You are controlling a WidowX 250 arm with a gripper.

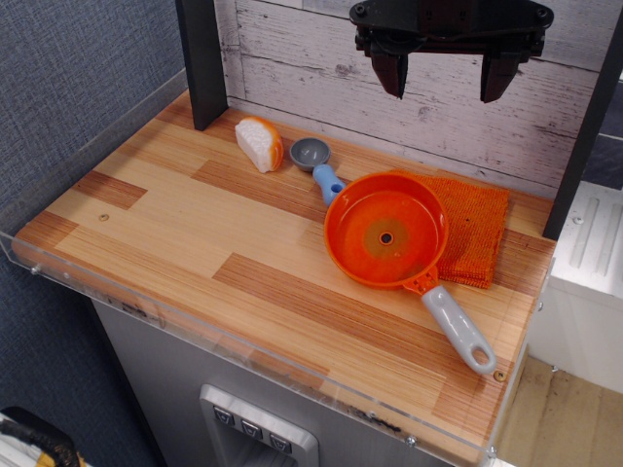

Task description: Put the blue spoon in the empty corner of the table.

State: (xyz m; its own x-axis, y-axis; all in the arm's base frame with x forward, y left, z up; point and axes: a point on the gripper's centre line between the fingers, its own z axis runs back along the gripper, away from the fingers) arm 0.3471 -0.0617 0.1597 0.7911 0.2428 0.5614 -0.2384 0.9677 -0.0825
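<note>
The blue spoon (318,167) lies on the table (224,253) toward the back, its grey bowl pointing back-left and its light-blue handle touching the rim of an orange pan (386,232). The empty corner (73,229) is the near-left end of the table, bare striped wood with a small screw dot, next to the blue-grey wall. My gripper (444,73) hangs high above the back right of the table, open and empty, well above and to the right of the spoon.
The orange pan with a grey handle (458,328) rests partly on an orange cloth (477,233). An orange-and-white food piece (259,143) stands left of the spoon. A dark post (201,63) rises at the back left. A clear acrylic rim (243,355) edges the front.
</note>
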